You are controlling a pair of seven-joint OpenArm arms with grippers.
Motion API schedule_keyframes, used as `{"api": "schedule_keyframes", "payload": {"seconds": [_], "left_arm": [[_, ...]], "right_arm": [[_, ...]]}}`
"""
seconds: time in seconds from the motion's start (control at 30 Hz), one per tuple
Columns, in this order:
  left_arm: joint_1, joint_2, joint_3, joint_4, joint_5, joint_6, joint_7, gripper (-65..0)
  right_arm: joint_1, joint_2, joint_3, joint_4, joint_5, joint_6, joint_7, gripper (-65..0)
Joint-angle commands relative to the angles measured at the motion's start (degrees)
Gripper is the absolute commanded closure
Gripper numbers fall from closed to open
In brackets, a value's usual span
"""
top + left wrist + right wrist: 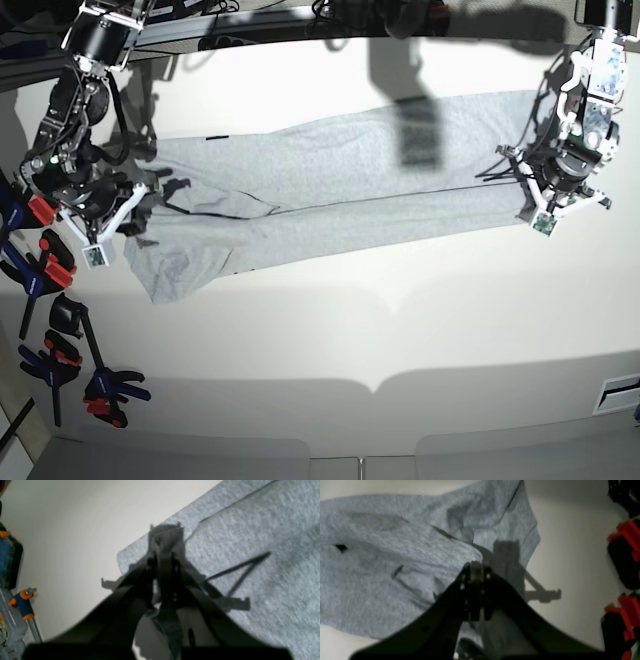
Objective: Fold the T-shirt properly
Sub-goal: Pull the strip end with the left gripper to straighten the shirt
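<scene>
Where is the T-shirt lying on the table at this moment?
In the base view the T-shirt stretches across the far half of the white table, between the right gripper and the left gripper, each pinching one end.

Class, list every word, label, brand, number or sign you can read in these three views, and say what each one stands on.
No readable text anywhere.
T-shirt: plain grey side showing, no lettering visible.
Small green tags near each gripper in the base view: too small to read.

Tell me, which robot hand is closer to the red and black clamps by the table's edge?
The right gripper. It pinches the T-shirt just above the clamps. The left gripper pinches the shirt's far end, across the table.
</scene>
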Motion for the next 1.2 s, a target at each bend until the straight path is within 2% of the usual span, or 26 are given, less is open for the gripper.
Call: {"api": "schedule_keyframes", "payload": {"seconds": [0.0,0.23,0.53,0.7,0.9,1.17], "left_arm": [[-0.6,-1.0,-0.4,1.1,0.4,0.5,-0.2,0.0],[0.2,-1.0,-0.4,1.5,-0.1,0.5,0.5,0.0],[5.3,-1.0,-0.4,8.6,0.0,0.5,0.1,0.0],[5.4,-1.0,-0.4,8.6,0.0,0.5,1.8,0.0],[6.2,-1.0,-0.4,8.6,-0.1,0.5,1.4,0.0],[6.2,-1.0,-0.4,8.5,0.0,0.5,1.4,0.0]], "right_arm": [[0.6,1.1,0.3,1.2,0.5,0.0,1.1,0.0],[0.2,1.1,0.3,1.3,0.1,0.0,0.3,0.0],[0.2,1.1,0.3,1.3,0.2,-0.1,-0.5,0.0],[-2.4,1.1,0.3,5.0,1.9,-0.2,-3.1,0.0],[-4.5,1.1,0.3,8.9,1.2,-2.0,-2.3,0.0],[-4.4,1.1,0.3,8.7,1.2,-2.0,-1.0,0.0]]}}
